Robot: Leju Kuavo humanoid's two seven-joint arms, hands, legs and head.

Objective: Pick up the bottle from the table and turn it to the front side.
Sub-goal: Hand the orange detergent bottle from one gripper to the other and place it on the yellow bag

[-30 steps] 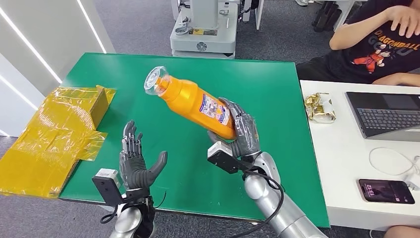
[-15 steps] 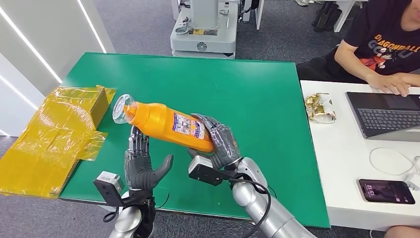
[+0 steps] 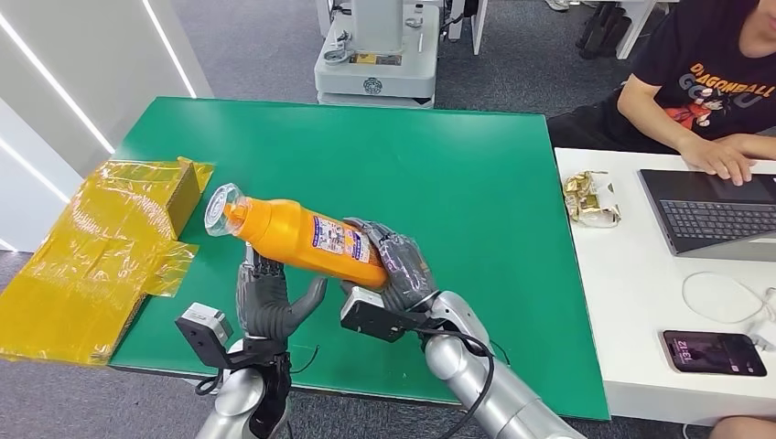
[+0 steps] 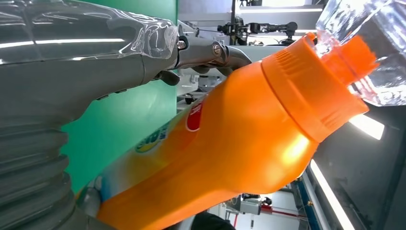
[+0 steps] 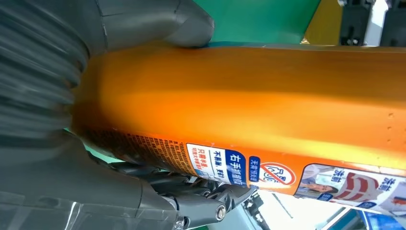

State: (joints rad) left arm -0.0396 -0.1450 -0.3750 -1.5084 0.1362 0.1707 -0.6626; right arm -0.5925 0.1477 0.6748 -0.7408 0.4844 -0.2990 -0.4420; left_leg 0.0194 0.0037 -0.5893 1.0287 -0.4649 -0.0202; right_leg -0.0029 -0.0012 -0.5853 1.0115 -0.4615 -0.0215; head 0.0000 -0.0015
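A green table [image 3: 476, 183] serves as the reference. At its left edge rests a cardboard box wrapped in yellow film [image 3: 101, 247]. Beyond its far edge stands a grey machine base [image 3: 375, 64]. To its right is a white desk [image 3: 631, 302] carrying a foil-wrapped snack [image 3: 590, 198], laptop [image 3: 714, 212], white cable [image 3: 727, 297] and smartphone [image 3: 714, 353]. A seated person [image 3: 695, 82] rests a hand on the laptop.

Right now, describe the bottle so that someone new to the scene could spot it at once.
Look above the near left part of the green table, where the right hand holds the orange bottle lying sideways. It alone has a clear cap and a blue-and-white label.
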